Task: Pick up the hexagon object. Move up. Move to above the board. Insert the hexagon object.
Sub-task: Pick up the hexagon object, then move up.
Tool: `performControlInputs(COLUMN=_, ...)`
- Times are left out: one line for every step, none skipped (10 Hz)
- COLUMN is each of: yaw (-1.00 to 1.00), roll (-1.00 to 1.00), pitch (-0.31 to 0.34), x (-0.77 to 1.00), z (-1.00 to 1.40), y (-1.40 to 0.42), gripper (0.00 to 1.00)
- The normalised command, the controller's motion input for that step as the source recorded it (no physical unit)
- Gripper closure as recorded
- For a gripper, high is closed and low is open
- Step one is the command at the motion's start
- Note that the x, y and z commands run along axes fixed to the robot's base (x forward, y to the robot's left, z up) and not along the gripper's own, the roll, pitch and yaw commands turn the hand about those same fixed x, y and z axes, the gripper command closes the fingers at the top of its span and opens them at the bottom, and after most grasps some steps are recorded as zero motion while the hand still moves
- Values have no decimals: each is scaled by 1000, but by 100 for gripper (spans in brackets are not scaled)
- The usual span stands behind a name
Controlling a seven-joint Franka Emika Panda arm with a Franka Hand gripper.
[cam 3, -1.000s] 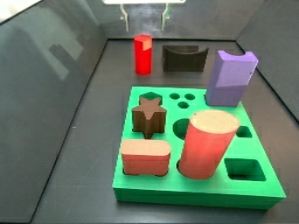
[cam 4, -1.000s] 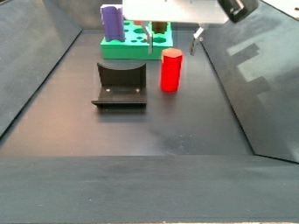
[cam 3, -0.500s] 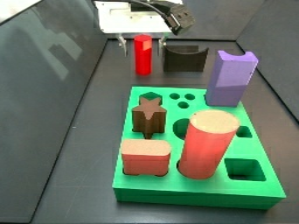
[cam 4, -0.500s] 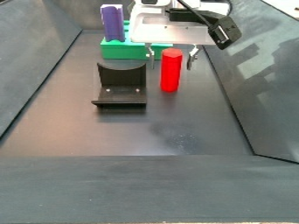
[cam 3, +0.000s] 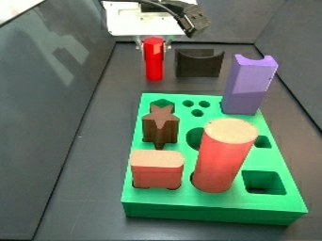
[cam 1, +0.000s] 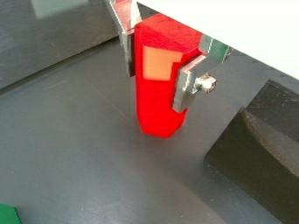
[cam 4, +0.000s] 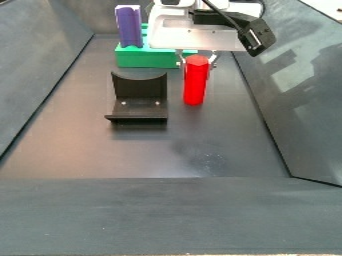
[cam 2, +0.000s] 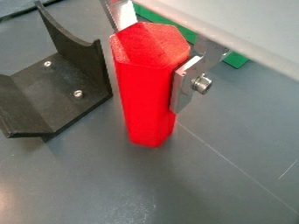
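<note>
The claw (cam 2: 149, 52) is down over the top of the hexagon (cam 2: 146, 87), its silver fingers (cam 2: 187, 80) flanking the upper faces. In both wrist views the plates lie against or just beside the red sides; I cannot tell whether they are pressing yet or only straddling it. The hexagon stands upright on the counter (cam 4: 187, 170), its base on the grey floor, at the far edge in a side view (cam 3: 153, 58), just beside the fixture (cam 3: 197, 62) and apart from the board (cam 3: 214, 202).

So the pick looks just begun: lifting, carrying over the board and inserting are all left.

The hexagon is a slim, tall, bright red prism with flat facets and a plain top.
</note>
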Motion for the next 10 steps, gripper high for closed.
performControlInputs(yaw=0, roll=0, pitch=0, x=0, z=0, y=0, gripper=100)
performControlInputs(yaw=0, roll=0, pitch=0, x=0, z=0, y=0, gripper=100)
performControlInputs(yaw=0, roll=0, pitch=0, x=0, z=0, y=0, gripper=100)
performControlInputs(yaw=0, roll=0, pitch=0, x=0, z=0, y=0, gripper=100)
performControlInputs(yaw=0, roll=0, pitch=0, x=0, z=0, y=0, gripper=100)
performControlInputs(yaw=0, roll=0, pitch=0, x=0, z=0, y=0, gripper=100)
performControlInputs(yaw=0, roll=0, pitch=0, x=0, z=833, y=0, gripper=100)
performControlInputs(yaw=-32, roll=-6, pitch=-12, x=58, z=831, y=-68, gripper=100)
performControlInputs(yaw=-29, roll=1, pitch=32, x=34, z=672, y=-52, gripper=100)
performControlInputs(yaw=-22, roll=8, pitch=46, x=22, z=521, y=-32, gripper=100)
